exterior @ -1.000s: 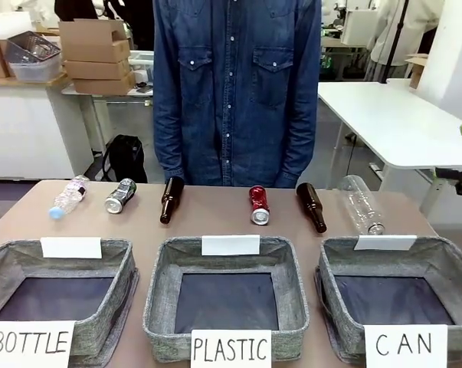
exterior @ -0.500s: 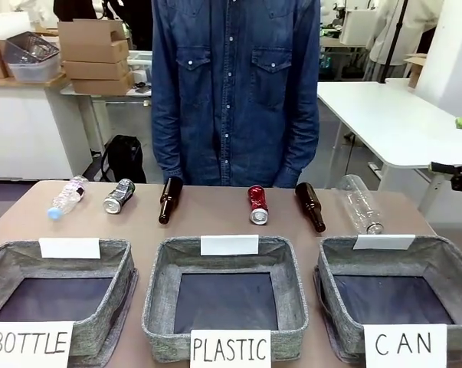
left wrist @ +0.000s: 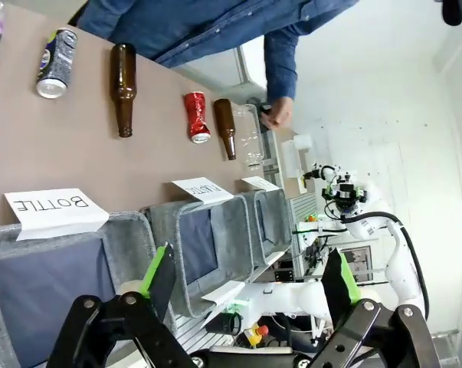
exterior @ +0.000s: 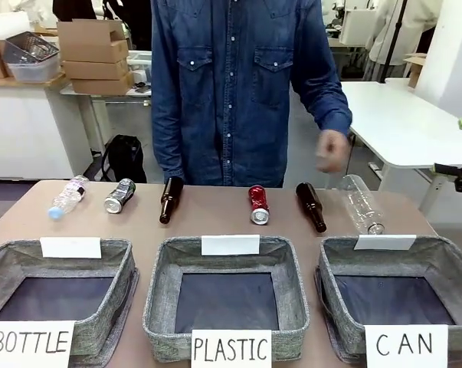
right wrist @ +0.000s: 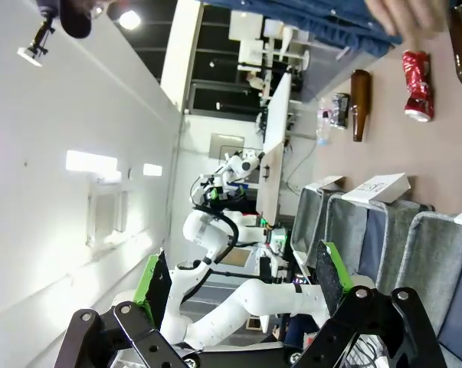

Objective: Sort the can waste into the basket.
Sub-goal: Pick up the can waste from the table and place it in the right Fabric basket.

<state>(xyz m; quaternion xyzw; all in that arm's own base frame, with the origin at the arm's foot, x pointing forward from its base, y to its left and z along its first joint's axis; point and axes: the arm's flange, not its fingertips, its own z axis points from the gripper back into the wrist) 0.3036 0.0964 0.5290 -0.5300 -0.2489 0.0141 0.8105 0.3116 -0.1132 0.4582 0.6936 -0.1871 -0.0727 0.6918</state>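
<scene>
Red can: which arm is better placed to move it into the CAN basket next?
Right, likely. The red can lies right of centre, and the CAN basket sits at the robot's right end. The left gripper and right gripper are both open and empty.

The red can (exterior: 259, 204) is shiny metal with bare silver ends. The dark can (exterior: 120, 195), near the table's far left corner, has a duller printed skin and a silver end. The basket (exterior: 437, 259) marked CAN is rough grey woven cloth with a smooth dark bottom, and its sign (exterior: 406, 345) is matt white paper. The brown bottles (exterior: 170, 198) are glossy glass, the clear bottles (exterior: 362, 204) see-through plastic. The table (exterior: 215, 218) is smooth matt brown. The person's shirt (exterior: 231, 84) is blue denim.
</scene>
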